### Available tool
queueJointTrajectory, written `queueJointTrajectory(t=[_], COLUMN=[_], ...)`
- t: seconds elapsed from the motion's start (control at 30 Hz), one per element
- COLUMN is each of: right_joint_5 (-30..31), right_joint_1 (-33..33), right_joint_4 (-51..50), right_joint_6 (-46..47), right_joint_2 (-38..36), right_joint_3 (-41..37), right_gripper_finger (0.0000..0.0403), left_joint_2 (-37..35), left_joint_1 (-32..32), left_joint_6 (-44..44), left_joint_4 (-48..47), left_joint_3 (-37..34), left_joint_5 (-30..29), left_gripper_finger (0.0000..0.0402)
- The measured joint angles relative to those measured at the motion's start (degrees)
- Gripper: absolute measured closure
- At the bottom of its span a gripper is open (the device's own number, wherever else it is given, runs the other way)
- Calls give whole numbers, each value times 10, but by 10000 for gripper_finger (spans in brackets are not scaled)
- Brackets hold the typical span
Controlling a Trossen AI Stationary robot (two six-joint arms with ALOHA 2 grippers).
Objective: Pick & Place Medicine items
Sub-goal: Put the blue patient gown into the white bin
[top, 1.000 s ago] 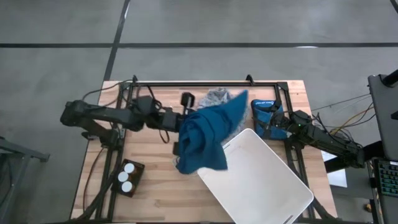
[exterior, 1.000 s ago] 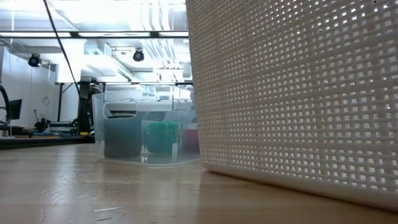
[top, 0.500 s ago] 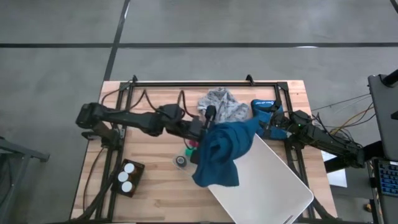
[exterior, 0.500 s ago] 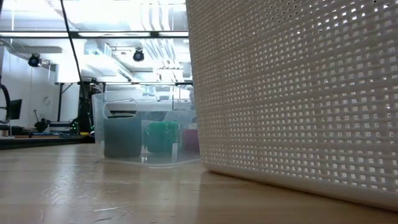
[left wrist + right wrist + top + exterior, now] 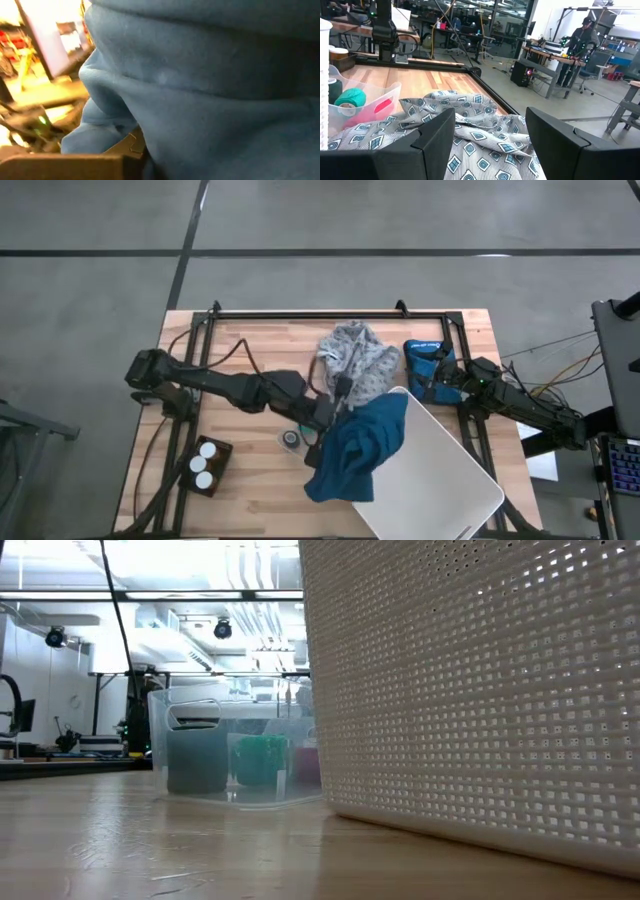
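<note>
Three medicine items [image 5: 203,463] show as white round caps in a dark holder at the table's near left, far from both grippers. My left gripper [image 5: 338,402] reaches in from the left at the table's middle and is shut on a blue cloth [image 5: 355,450], which overlaps the left edge of the white basket [image 5: 440,480]. A grey patterned cloth [image 5: 355,355] lies bunched on the table behind it. My right gripper [image 5: 490,145] waits open at the table's right side [image 5: 438,382], touching nothing; beyond its fingers lies the patterned cloth [image 5: 470,130]. My left gripper holds the blue cloth by a bunched upper part [image 5: 347,406], coming level from the table's left. The cloth itself hides the fingers, and it fills the left wrist view [image 5: 200,100]. It hangs slack below the hold; whether its lower end rests on the basket I cannot tell.
A small dark round object [image 5: 290,438] and pink and green things stand in a clear bin near the left gripper. A blue pouch [image 5: 424,358] sits by the right gripper. The clear bin [image 5: 235,760] stands beside the basket's perforated wall [image 5: 470,700]. Bare wood shows at the near left.
My left gripper has carried the blue cloth toward the table's right edge, then toward the near edge and down, turning as it went. The cloth has come off the grey patterned cloth, now uncovered, and hangs over the basket's left edge. The small objects in the clear bin are partly uncovered.
</note>
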Motion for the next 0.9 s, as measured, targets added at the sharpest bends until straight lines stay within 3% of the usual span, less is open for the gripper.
queueJointTrajectory(t=[0.5, 0.9], right_joint_5=[0, 0], right_joint_1=[0, 0], right_joint_4=[0, 1], right_joint_6=[0, 0], right_joint_2=[0, 2], right_joint_3=[0, 0], right_gripper_finger=[163, 163], left_joint_2=[23, 103], left_joint_1=[-8, -8], left_joint_6=[18, 33], left_joint_4=[-125, -71], left_joint_3=[0, 4], left_joint_5=[-47, -61], left_gripper_finger=[286, 286])
